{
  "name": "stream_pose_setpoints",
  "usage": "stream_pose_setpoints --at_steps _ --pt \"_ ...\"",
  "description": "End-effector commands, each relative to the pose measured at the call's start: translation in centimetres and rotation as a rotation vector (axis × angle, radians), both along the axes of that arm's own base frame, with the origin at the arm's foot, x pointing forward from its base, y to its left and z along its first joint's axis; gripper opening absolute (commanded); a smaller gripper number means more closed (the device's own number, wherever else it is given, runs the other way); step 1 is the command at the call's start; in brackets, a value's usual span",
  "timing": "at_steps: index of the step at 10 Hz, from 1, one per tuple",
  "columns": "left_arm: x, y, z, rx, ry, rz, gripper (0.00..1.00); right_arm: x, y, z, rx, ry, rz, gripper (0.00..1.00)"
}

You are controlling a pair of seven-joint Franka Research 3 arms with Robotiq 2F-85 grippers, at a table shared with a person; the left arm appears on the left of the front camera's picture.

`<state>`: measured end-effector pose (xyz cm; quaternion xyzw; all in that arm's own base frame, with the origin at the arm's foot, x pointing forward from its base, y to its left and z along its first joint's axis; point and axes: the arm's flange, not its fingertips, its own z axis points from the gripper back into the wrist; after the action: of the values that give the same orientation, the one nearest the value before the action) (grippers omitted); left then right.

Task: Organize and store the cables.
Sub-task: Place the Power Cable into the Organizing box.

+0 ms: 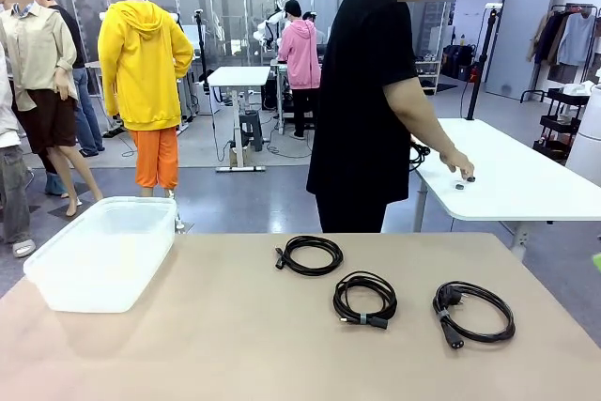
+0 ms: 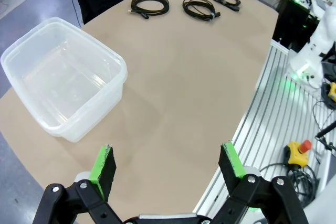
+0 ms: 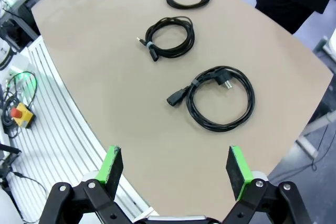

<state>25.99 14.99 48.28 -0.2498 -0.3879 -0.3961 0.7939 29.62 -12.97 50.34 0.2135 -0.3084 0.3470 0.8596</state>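
Table (image 1: pixel 235 349): three cables (image 1: pixel 366 318), clear bin (image 1: pixel 89 274)

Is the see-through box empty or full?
Empty. The clear box shows a bare bottom; all three cables lie outside on the table.

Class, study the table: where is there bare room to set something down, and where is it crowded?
Bare: the wide table stretch between the bin and the cables, and the whole near edge. Crowded: the right half, where the three lie in a slanting row with narrow gaps.
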Motion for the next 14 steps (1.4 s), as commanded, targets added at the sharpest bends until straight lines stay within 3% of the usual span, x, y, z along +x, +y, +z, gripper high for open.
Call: stream_pose_setpoints --at_steps 1,4,6,10,14 --pt "0.1 0.3 0.2 -0.009 -0.013 -0.020 1.00 1.7 3.5 2.9 -0.070 0.148 -0.023 1.00" --pt "0.1 0.3 0.2 -0.009 -0.013 -0.020 1.00 4.4 8.9 3.7 -0.181 0.264 -0.038 1.00" --pt "0.1 0.3 0.2 -0.009 -0.013 -0.020 1.00 7.0 12.3 2.2 -0.223 0.340 -0.147 1.00" --pt "0.1 0.3 0.2 -0.009 -0.013 -0.020 1.00 10.4 15.8 -2.7 -0.229 0.422 -0.350 1.00" --pt "0.1 0.3 0.2 -0.009 -0.013 -0.020 1.00 13.4 17.8 -9.1 -0.312 0.407 -0.569 1.00"
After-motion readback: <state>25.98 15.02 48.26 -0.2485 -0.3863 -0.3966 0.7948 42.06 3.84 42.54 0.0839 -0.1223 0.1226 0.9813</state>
